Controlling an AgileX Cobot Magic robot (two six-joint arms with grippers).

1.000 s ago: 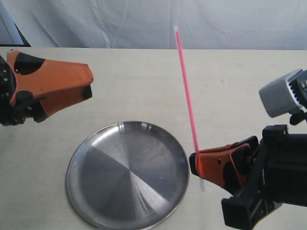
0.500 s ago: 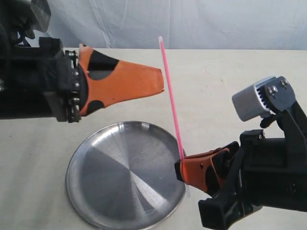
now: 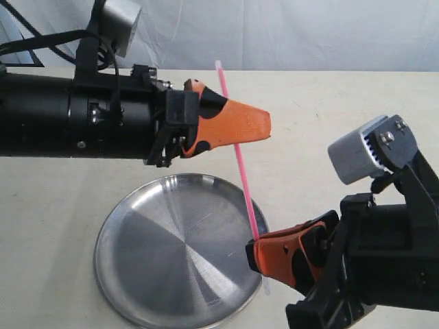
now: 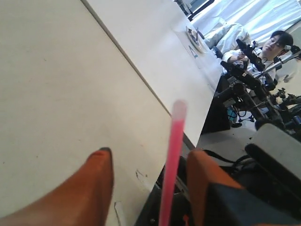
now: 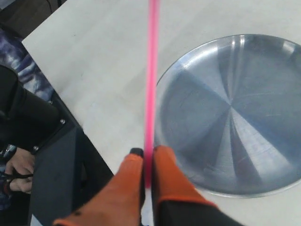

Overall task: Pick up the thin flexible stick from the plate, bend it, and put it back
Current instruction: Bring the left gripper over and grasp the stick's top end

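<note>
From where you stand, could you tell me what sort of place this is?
Probably a robotics lab: beyond the pale table a person sits among more robot arms, and a white cloth backdrop hangs behind it.

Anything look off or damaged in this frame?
Nothing stands out. The thin flexible stick is straight and unbroken, clamped near its lower end by the right gripper; the open left gripper straddles its upper part. The plate lies flat.
</note>
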